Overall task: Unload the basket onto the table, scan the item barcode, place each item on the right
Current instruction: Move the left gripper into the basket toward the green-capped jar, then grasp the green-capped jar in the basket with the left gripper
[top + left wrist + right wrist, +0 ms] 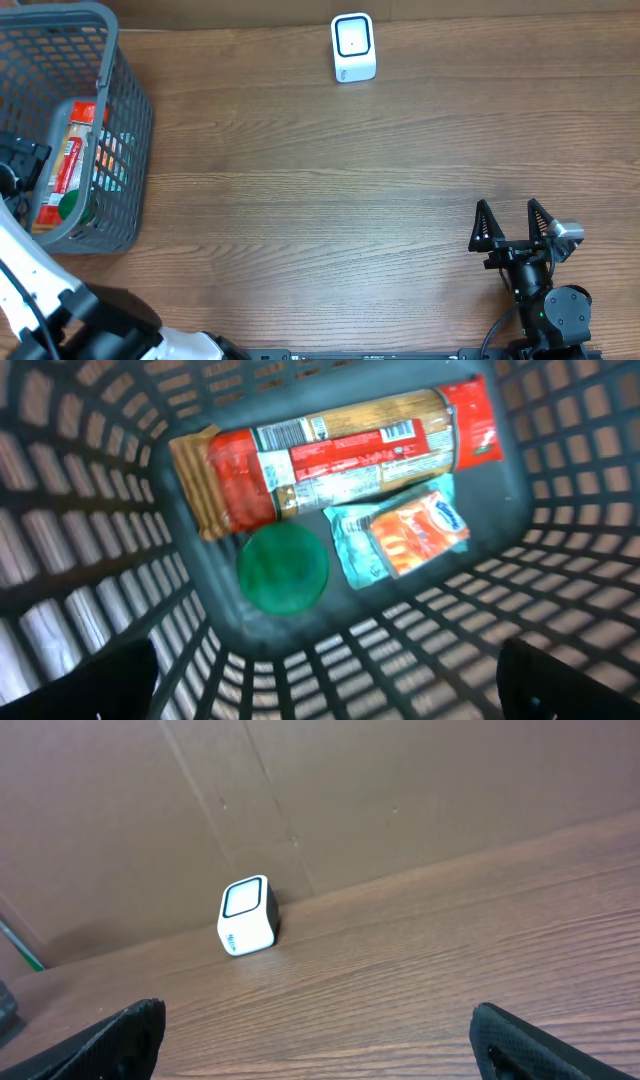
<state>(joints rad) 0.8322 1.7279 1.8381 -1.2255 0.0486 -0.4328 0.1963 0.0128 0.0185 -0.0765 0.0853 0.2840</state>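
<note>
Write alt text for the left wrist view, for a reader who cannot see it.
Looking down into a grey mesh basket: a long red packet lies at the bottom, a green disc and an orange pouch beside it.

Overhead: straight down. Left wrist: close above basket point(130, 150), looking in, shared overhead. Right wrist: far from basket, facing scanner point(246, 916).

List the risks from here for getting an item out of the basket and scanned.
1. The long red food packet, round green lid and teal-and-orange pouch lie crowded at the bottom of the grey plastic mesh basket; the open left pincer may catch two or snag a wall.
2. The packet's barcode label faces up; without turning, it may miss the small white cube scanner.
3. The scanner stands far across the wooden table; a weak grip could drop the item.
</note>
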